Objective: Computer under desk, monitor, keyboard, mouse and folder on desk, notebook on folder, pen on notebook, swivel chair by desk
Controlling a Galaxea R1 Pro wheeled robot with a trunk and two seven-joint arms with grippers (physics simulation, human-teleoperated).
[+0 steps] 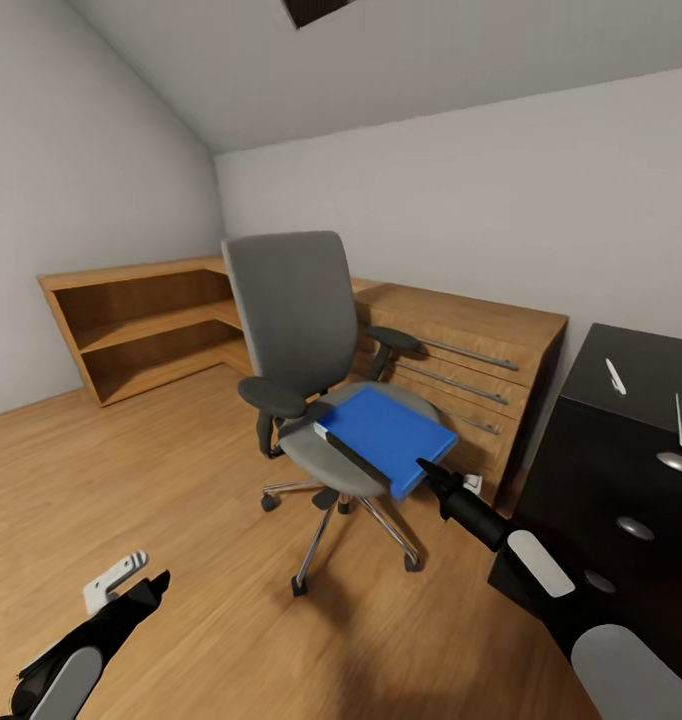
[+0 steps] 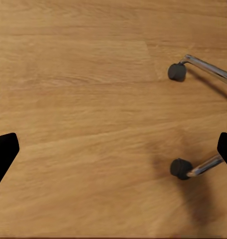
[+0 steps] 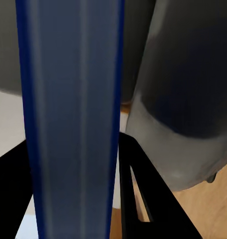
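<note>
In the middle of the head view the swivel chair point(image 1: 299, 340) is standing on the wooden floor point(image 1: 131, 480), its grey back upright and its chrome legs spreading below. The bright blue folder point(image 1: 386, 425) is lying flat on the seat, one corner jutting over the seat's front edge toward the lower right. The right gripper point(image 1: 429, 472) is reaching in from the lower right of the frame and is meeting that jutting corner; in the right wrist view the folder's edge point(image 3: 73, 119) is running between the two black fingers point(image 3: 143, 199), which are sitting close on either side of it, so the jaws are closing on the folder, though whether they are pressing it firmly I cannot tell. At the right edge of the head view the black desk point(image 1: 621, 470) is showing its round silver knobs, with the white pen point(image 1: 615, 376) lying on its top. Behind the chair a light wooden drawer cabinet point(image 1: 461, 350) is standing against the wall. At the lower left the left gripper point(image 1: 146, 590) is hanging low over the floor; in the left wrist view its fingertips point(image 2: 3, 154) are standing far apart, holding nothing, with two chair casters point(image 2: 179, 168) near.
</note>
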